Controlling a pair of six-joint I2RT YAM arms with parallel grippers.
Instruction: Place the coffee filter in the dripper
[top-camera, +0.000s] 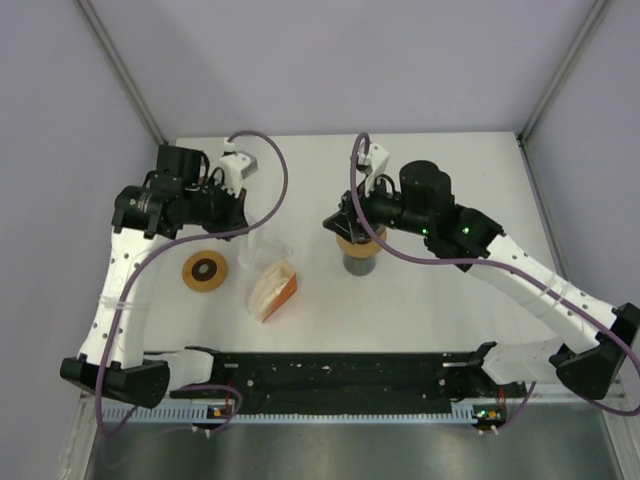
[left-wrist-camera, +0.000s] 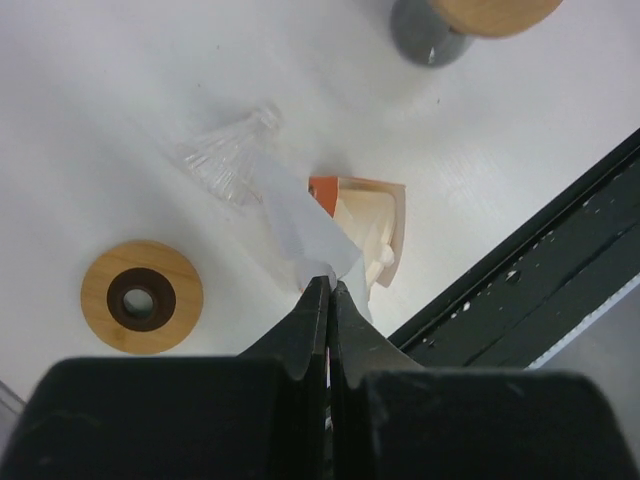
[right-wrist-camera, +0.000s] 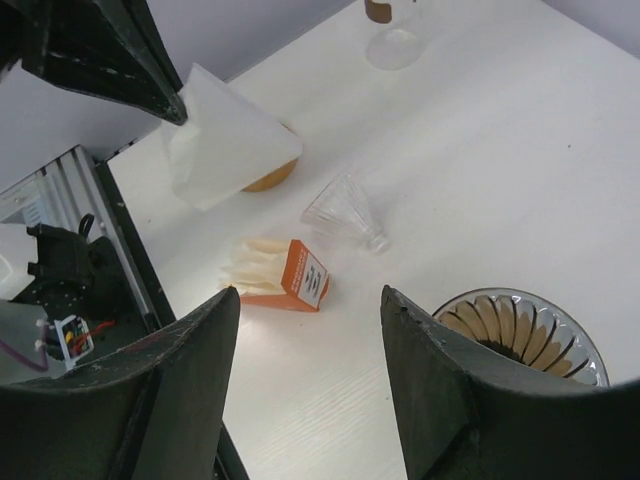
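White paper is hanging in my left gripper (left-wrist-camera: 328, 285), which is pinching tight on the coffee filter (left-wrist-camera: 300, 225) in mid-air, while the dripper (right-wrist-camera: 520, 335) is sitting off to my right, beneath my right gripper (right-wrist-camera: 308, 300) and its spread jaws.

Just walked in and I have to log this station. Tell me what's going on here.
The left gripper is shut on a white paper filter and holds it up above the table, close to the opened filter pack. The right gripper is open and hovers beside the dripper, which shows no filter inside. A wooden ring and a clear plastic piece lie on the table nearby.
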